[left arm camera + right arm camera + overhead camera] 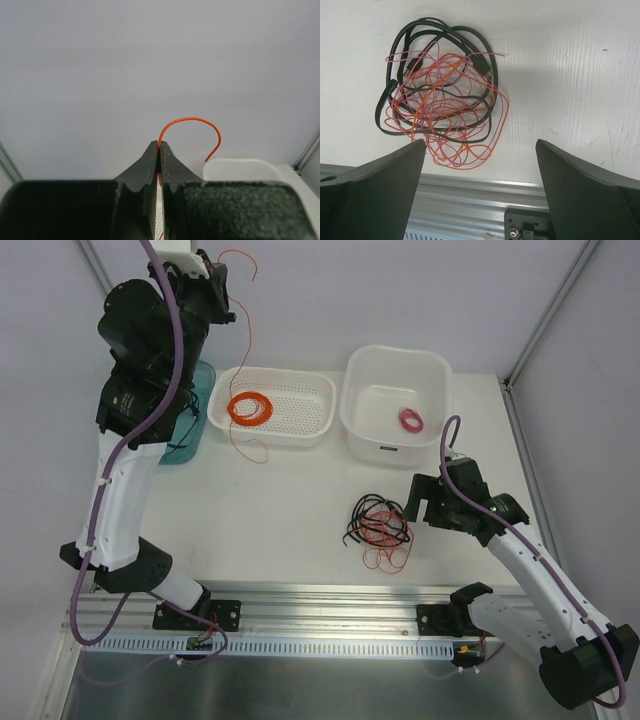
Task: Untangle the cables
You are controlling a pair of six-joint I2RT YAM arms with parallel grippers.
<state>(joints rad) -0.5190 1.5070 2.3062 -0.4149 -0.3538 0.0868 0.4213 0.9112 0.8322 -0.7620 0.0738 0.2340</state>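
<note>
The cables point(378, 525) lie as a loose tangle of black, orange-red and pink wires on the table right of centre. They also show in the right wrist view point(440, 95). My right gripper point(420, 502) is open and empty just right of the tangle, hovering above the table with its jaws wide apart point(480, 142). My left gripper point(226, 280) is raised high at the back left, shut on a thin orange wire point(244, 350). The wire hangs down to the table in front of the tray. In the left wrist view the wire point(192, 120) arcs out of the closed fingertips point(160, 146).
A white perforated tray point(300, 430) holds a neat orange coil point(248, 407). A white tub point(360, 415) holds a small pink coil point(411, 420). A teal container point(200, 400) stands behind the left arm. A metal rail point(320, 595) runs along the near edge.
</note>
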